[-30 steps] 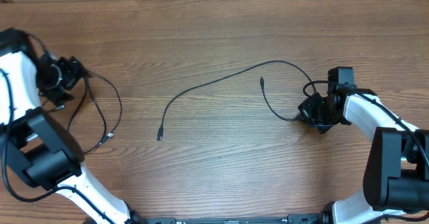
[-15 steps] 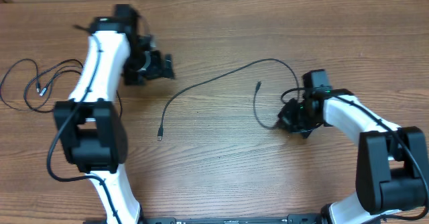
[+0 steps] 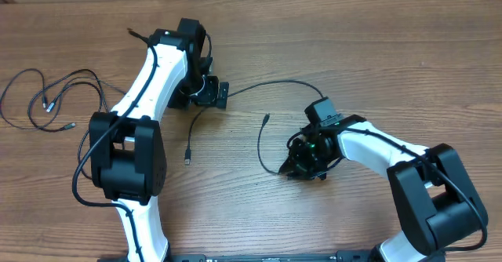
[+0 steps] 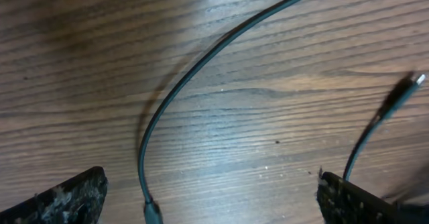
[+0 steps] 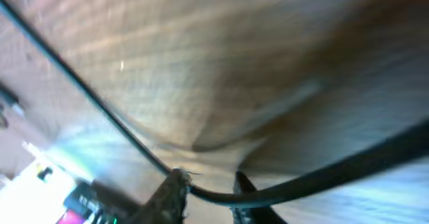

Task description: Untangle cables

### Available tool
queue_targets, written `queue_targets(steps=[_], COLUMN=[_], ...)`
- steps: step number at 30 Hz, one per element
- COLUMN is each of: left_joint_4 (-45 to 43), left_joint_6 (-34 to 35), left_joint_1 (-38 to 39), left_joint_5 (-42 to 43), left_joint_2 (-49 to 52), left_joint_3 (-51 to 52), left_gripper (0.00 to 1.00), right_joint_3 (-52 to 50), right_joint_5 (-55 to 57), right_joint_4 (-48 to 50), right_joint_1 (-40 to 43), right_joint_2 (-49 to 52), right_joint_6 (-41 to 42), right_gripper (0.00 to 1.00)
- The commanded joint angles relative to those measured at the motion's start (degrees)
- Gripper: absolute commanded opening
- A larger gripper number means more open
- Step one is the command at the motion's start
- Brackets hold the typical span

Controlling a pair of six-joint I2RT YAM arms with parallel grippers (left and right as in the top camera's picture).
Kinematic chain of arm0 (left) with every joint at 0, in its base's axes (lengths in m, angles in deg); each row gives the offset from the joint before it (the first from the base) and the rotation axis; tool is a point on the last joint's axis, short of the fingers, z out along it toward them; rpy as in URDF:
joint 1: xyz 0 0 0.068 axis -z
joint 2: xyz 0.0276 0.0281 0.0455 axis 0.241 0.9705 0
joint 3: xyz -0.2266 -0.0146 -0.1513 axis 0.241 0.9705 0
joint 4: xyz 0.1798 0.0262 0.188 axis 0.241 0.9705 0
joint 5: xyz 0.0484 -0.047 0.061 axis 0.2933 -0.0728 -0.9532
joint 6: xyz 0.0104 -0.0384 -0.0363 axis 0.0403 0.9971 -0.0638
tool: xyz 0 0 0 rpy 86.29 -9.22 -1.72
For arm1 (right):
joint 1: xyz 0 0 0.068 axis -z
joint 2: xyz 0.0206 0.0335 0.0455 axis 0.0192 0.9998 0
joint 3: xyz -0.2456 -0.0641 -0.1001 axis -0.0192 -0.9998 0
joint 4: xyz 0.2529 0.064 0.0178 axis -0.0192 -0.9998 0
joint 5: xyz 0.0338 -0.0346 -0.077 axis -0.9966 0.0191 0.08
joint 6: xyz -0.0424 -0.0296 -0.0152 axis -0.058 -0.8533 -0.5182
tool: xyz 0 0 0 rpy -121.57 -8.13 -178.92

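One long black cable (image 3: 271,83) runs from its plug (image 3: 187,157) up under my left gripper (image 3: 213,96), arcs right and ends at my right gripper (image 3: 296,168). A short tail with a silver-tipped plug (image 3: 267,118) curls off the right gripper. In the left wrist view my left gripper (image 4: 211,200) is open wide, with the cable (image 4: 175,83) lying on the wood between its fingers and a plug tip (image 4: 404,90) at the right. In the right wrist view my right gripper (image 5: 208,194) is partly open around the cable (image 5: 301,180). Other cables (image 3: 49,99) lie in loose loops at the far left.
The wooden table (image 3: 376,50) fills the view. The left arm (image 3: 149,81) stretches across the left half, above the loose loops. The right arm (image 3: 376,148) lies low over the front right.
My left arm swung from the far left to the middle, leaving loose cables behind, and now hovers over the long cable. My right gripper dragged its cable end left and toward the front.
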Motion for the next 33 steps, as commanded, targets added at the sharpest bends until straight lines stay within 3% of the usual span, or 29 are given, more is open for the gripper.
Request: queue_targets(steps=[1, 8, 10, 12, 15, 16, 18, 28, 32, 33], left_joint_4=[-3.0, -8.7, -10.4, -10.7, -10.8, -11.4, -12.3, -17.5, -16.5, -16.7], left_joint_6=[0.4, 0.4, 0.4, 0.4, 0.4, 0.4, 0.6, 4.3, 5.0, 6.0], left_joint_1=[-0.1, -0.1, 0.0, 0.3, 2.0, 3.7, 5.7, 14.2, 15.8, 16.3], left_joint_5=[-0.5, 0.8, 1.5, 3.0, 8.5, 11.0, 11.1, 8.3, 7.6, 7.3], left_joint_2=[0.9, 0.9, 0.9, 0.9, 0.9, 0.9, 0.9, 0.9, 0.5, 0.5], left_joint_3=[3.9, 9.8, 11.5, 12.0, 12.1, 12.1, 12.1, 12.0, 10.6, 10.5], left_gripper=[1.0, 0.96, 0.87, 0.84, 0.78, 0.78, 0.8, 0.9, 0.4, 0.36], right_joint_3=[2.1, 10.1, 10.8, 10.8, 10.8, 10.8, 10.5, 0.2, -4.5, -5.5], right_joint_5=[-7.8, -4.5, 0.4, 3.3, 12.4, 14.6, 14.6, 14.1, 11.3, 11.3], right_joint_4=[-4.1, -20.4, -22.1, -22.1, -20.9, -20.8, -20.8, -10.8, -5.4, -4.2], right_joint_1=[1.9, 9.2, 13.6, 16.3, 23.8, 26.3, 28.1, 28.2, 28.2, 28.2], right_joint_2=[-0.2, -5.1, -5.4, -5.4, -5.2, -5.0, -5.0, -5.0, -5.0, -5.0], right_joint_6=[-7.6, -19.4, -20.1, -20.1, -20.0, -20.0, -20.0, -13.2, -12.0, -11.5], right_gripper=[0.21, 0.24, 0.27, 0.33, 0.71, 0.93, 1.0, 1.0, 1.0, 1.0])
